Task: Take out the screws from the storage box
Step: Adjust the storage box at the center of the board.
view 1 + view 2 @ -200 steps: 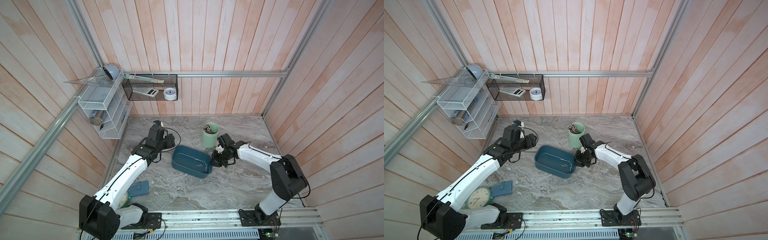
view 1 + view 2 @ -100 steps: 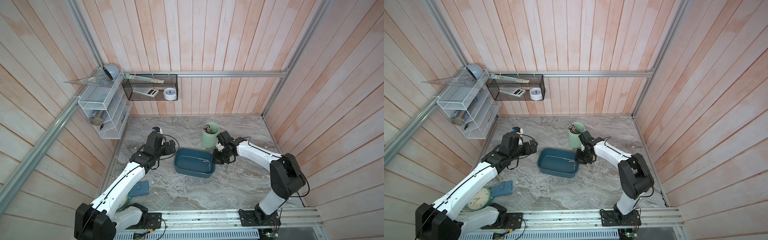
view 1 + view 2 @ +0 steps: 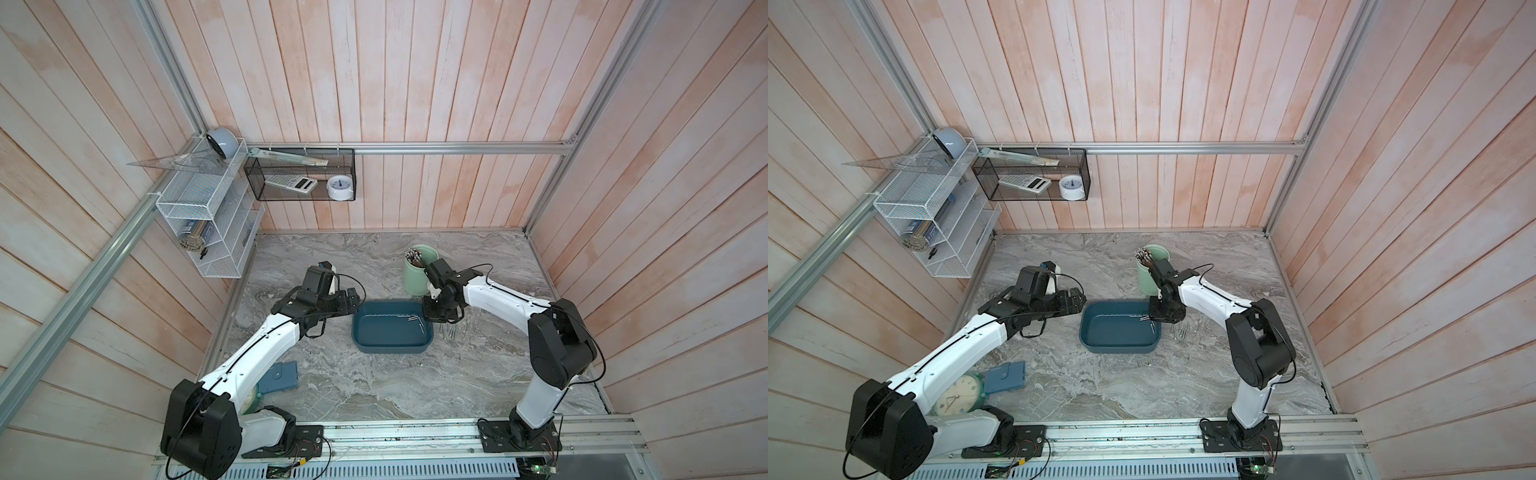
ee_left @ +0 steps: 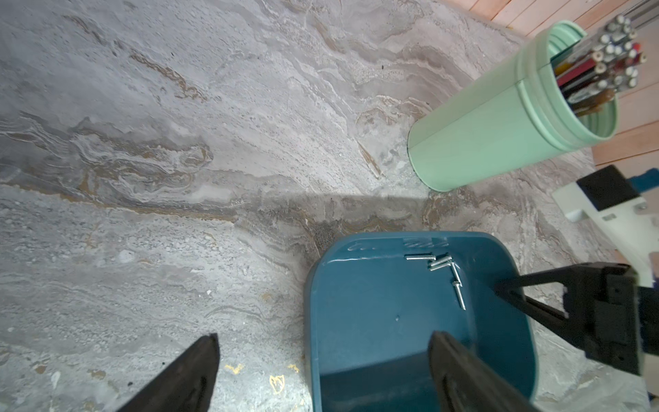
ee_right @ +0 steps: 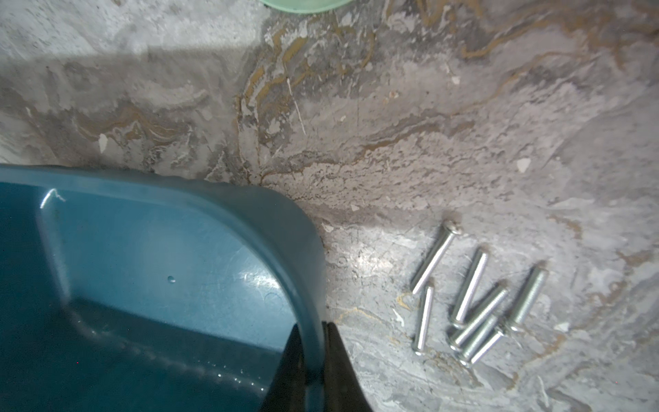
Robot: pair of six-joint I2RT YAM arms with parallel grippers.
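The shallow dark teal plastic tray [image 3: 384, 338] sits mid-table on the grey marble top [image 3: 374, 386]. The right gripper [image 5: 313, 360] is pinched tight on its corner rim, right beside the few thin silver metal screws [image 4: 419, 256] inside. A handful more lie on the marble just past that corner. The left gripper [image 4: 321, 374] hangs spread wide at the opposite end, holding nothing. A tall pale green cup [image 3: 415, 274] of sticks crowds the right wrist.

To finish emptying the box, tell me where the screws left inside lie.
In a top view, the remaining screws lie in the storage box, in its corner nearest the right gripper and the pale green cup.
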